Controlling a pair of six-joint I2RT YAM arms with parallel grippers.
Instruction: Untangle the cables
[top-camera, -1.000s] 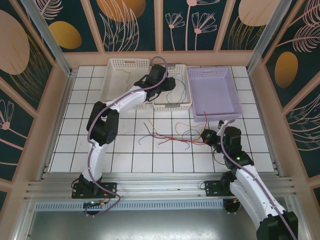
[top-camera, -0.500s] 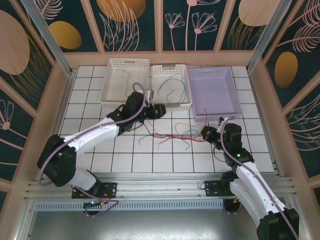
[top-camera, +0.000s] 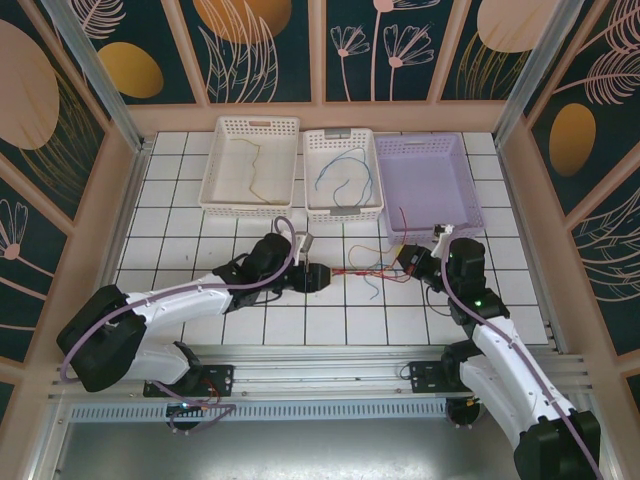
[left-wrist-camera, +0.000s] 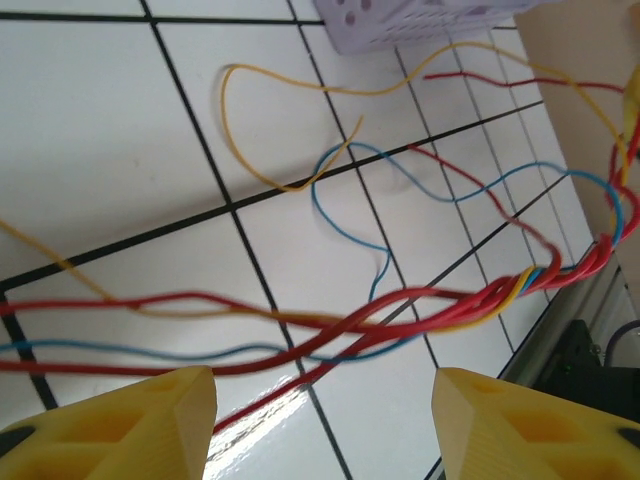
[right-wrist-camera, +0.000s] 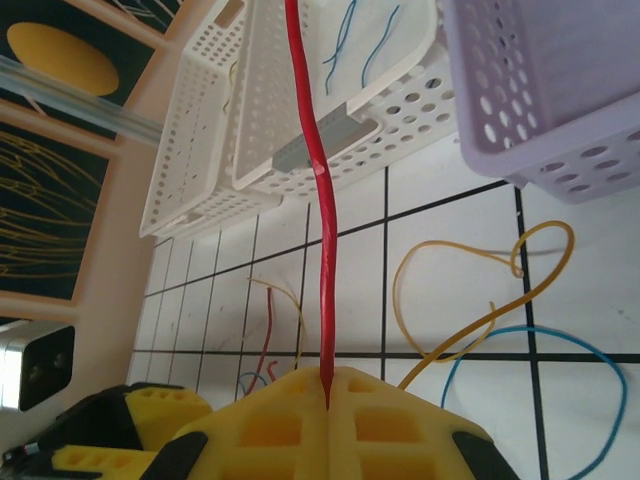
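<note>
A lab test cell: aluminium frame (top-camera: 320, 372) (patterned wall panels (top-camera: 260, 50)) around tiled table (top-camera: 180, 190).

Left claw (top-camera: 319, 277) and right claw (top-camera: 407, 259) flank cables (top-camera: 362, 270).

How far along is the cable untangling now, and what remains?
Done: a yellow cable lies in the left white basket, and blue cables lie in the middle basket. In hand: the right claw is shut on a red cable, and the left claw is open at the twisted bundle. Left: separating that red, blue and yellow bundle.

White tiled table (top-camera: 160, 220); floral-panelled walls (top-camera: 260, 50)
</note>
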